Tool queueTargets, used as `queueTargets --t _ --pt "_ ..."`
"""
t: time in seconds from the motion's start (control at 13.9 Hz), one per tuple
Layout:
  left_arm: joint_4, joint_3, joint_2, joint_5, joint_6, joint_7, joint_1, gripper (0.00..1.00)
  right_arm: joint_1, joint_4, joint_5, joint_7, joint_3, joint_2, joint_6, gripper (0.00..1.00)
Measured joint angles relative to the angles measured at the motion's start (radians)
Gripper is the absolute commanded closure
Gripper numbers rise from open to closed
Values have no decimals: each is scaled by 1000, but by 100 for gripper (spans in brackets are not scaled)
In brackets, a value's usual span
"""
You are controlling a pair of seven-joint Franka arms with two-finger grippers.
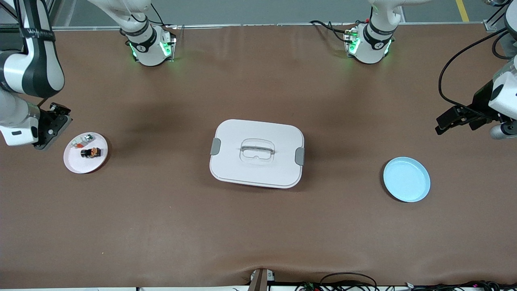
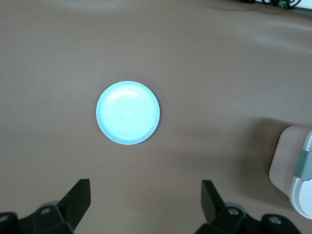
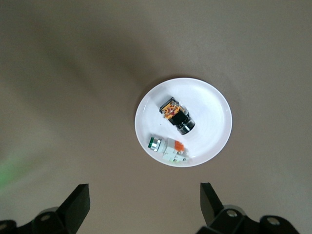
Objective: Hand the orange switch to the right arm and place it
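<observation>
Brown tabletop: orange switch (image 1: pixel 90 152) at the white plate's (image 1: pixel 76 163) four o'clock (light, rigid; pinch its black body), left gripper (image 2: pixel 145 204) and right gripper (image 3: pixel 145 207) both wide, empty.

Both arms are held aloft at the table's ends; the left gripper (image 2: pixel 146 202) and right gripper (image 3: pixel 145 204) are spread wide.
</observation>
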Motion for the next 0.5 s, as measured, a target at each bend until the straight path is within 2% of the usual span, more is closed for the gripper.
queueTargets --t 0.29,0.5 --pt "2 4 -2 0 -9 0 -2 0 9 87 8 143 0 -39 -119 0" --pt "10 4 -3 0 -15 0 -2 0 41 190 60 313 0 -36 -221 0"
